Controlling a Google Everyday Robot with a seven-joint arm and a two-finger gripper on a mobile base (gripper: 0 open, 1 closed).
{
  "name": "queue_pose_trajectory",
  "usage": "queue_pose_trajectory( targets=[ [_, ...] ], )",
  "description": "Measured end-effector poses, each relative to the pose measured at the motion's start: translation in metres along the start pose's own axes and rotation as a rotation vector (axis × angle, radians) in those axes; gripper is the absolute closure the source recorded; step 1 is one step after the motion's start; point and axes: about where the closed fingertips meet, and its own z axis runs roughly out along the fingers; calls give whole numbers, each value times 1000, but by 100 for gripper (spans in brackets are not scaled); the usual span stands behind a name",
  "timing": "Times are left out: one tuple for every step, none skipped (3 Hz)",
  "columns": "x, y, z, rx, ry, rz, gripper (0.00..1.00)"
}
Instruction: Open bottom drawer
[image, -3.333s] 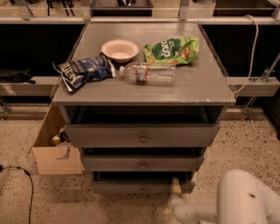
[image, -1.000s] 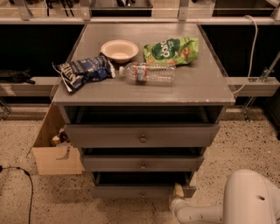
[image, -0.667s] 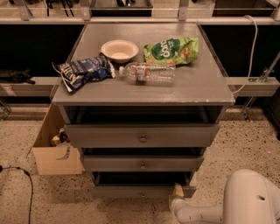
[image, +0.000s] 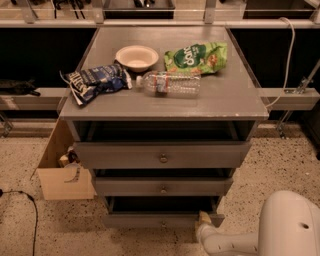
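The bottom drawer (image: 150, 220) is the lowest and narrowest grey front of the grey cabinet, with a small round knob (image: 163, 223). It stands pulled out a little, with a dark gap above its front panel. My gripper (image: 204, 221) is at the right end of that front panel, touching or very close to it, to the right of the knob. My white arm (image: 240, 242) reaches in from the bottom right corner. The middle drawer (image: 162, 186) and the top drawer (image: 162, 155) also stand out slightly.
On the cabinet top (image: 230, 100) lie a white bowl (image: 136, 56), a green snack bag (image: 196, 57), a blue chip bag (image: 95, 81) and a plastic bottle (image: 170, 83). A cardboard box (image: 62, 172) stands at the cabinet's left. A black cable (image: 27, 205) lies on the speckled floor.
Since 3.3 s ago my gripper and arm have shifted slightly down and right at the bottom drawer's right end. In the last second my arm has moved slightly.
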Motion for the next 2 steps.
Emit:
queue_pose_trajectory(
  targets=[
    [-1, -2, -3, 0, 0, 0, 35],
    [-1, -2, -4, 5, -3, 4, 7]
  ],
)
